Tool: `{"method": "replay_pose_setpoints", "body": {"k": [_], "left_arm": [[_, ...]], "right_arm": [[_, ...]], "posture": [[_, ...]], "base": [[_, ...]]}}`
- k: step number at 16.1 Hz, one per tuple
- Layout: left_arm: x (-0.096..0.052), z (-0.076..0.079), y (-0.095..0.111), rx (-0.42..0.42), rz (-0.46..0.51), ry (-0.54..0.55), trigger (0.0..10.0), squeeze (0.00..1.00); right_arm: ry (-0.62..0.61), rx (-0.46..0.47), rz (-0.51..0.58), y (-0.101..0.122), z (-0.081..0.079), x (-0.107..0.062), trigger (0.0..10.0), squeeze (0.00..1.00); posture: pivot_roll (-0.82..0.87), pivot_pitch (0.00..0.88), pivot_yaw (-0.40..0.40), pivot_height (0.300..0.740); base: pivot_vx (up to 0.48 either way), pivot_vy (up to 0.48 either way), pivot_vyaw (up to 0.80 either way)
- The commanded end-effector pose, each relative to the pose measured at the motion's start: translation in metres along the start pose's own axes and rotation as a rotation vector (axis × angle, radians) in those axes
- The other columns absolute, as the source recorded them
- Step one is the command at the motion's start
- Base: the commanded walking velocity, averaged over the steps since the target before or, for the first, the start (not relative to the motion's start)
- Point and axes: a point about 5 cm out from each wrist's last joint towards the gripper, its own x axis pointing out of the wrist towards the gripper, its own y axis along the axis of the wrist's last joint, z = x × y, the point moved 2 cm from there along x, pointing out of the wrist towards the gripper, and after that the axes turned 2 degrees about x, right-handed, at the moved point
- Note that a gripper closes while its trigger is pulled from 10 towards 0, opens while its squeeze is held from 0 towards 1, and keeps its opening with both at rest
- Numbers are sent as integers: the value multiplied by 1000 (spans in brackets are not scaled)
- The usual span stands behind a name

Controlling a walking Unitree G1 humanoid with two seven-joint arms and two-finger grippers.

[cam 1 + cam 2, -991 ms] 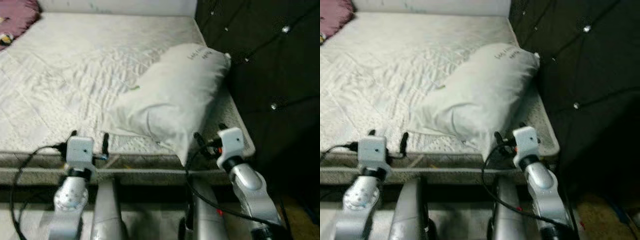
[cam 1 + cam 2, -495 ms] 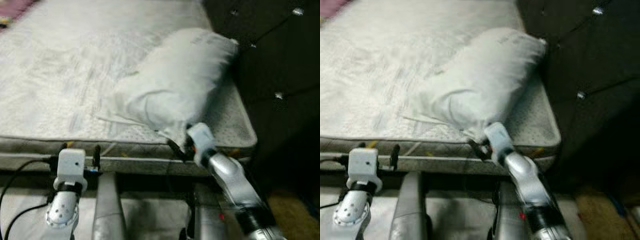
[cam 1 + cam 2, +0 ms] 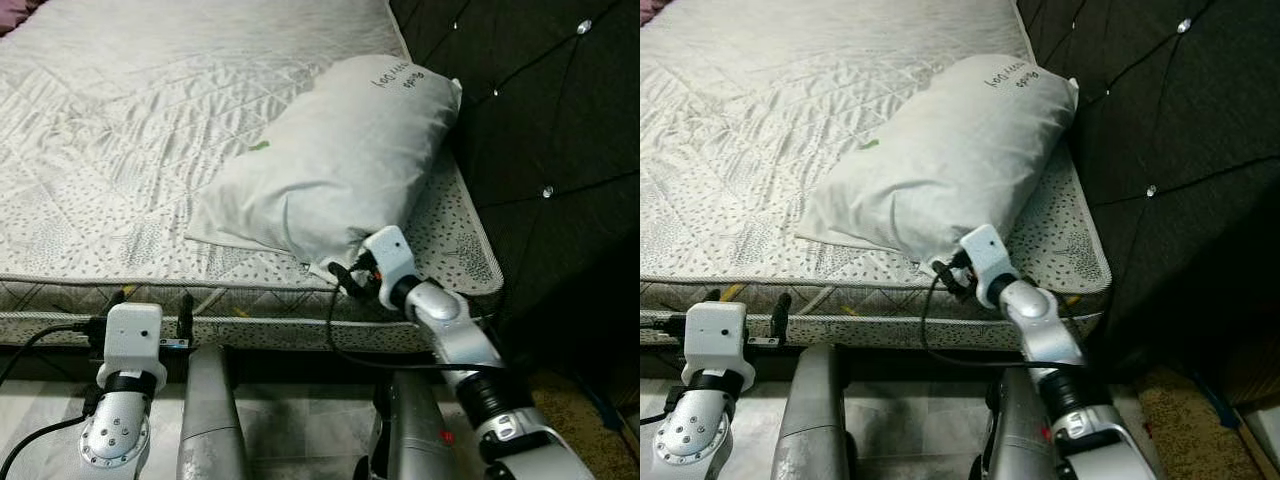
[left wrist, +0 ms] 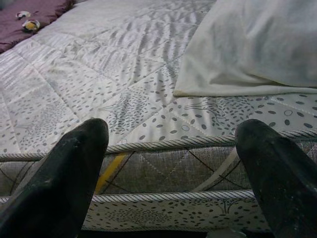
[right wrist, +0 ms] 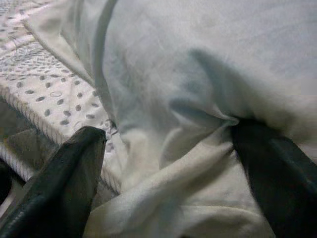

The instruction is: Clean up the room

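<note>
Right tool (image 3: 352,277) at the pillow's near corner, by the bed's front edge close to the headboard-side corner; from the head views its fingers are mostly covered by fabric and the wrist housing, so their spread is hard to judge there. White pillow (image 3: 335,165) lies on the quilted mattress (image 3: 120,130) along the edge next to the dark tufted headboard (image 3: 540,110), handwriting on its far end. Left tool (image 3: 152,303) low in front of the mattress's front edge, below the top surface, well apart from the pillow.

Right eye view: same layout, shifted; a strip of brown rug (image 3: 1185,420) on the floor beside the bed.

Left wrist view: two black fingers (image 4: 64,173) spread wide with nothing between them, facing the piped front edge of the mattress. Pillow's flat hem visible beyond. A maroon cloth (image 4: 29,20) with small items at the far corner, too small to identify.

Right wrist view: fingers (image 5: 59,183) wide apart, bunched pillow fabric (image 5: 168,124) lying between them; the far finger's tip presses into a fold. Not closed on it.
</note>
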Motion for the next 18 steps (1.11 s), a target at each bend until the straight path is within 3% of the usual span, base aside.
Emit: {"method": "replay_pose_setpoints", "body": {"k": [1, 4, 6, 8, 11, 15, 17, 18], "left_arm": [[0, 0, 2, 1, 2, -1, 10000, 0], [6, 7, 5, -4, 12, -35, 10000, 0], [11, 8, 7, -5, 21, -49, 10000, 0], [13, 9, 8, -9, 28, -55, 10000, 0], [12, 9, 8, -13, 25, -52, 10000, 0], [12, 7, 8, -15, 23, -54, 10000, 0], [14, 8, 8, -15, 22, -58, 10000, 0], [15, 11, 7, -19, 20, -70, 10000, 0]], "right_arm": [[90, 28, -104, -25, 8, -24, 10000, 0], [195, -22, -238, -49, 14, -48, 10000, 0], [61, -25, -237, -46, 35, -44, 10000, 0], [-35, 7, -141, -27, 41, -31, 10000, 0], [-8, 126, -8, 4, 29, -17, 10000, 0], [93, 183, 29, 23, 20, -14, 10000, 0], [79, 201, 43, 27, 20, -10, 10000, 0], [98, 207, 52, 29, 10, -3, 10000, 0]], "posture": [[167, 56, -67, 527], [141, 52, -48, 527], [130, 44, -37, 527], [133, 42, -39, 527], [143, 46, -48, 527], [140, 45, -37, 527], [134, 50, -27, 527], [127, 45, -14, 527]], "base": [[0, 0, 0], [0, 0, 0], [0, 0, 0], [0, 0, 0], [0, 0, 0], [0, 0, 0], [0, 0, 0], [0, 0, 0]]}}
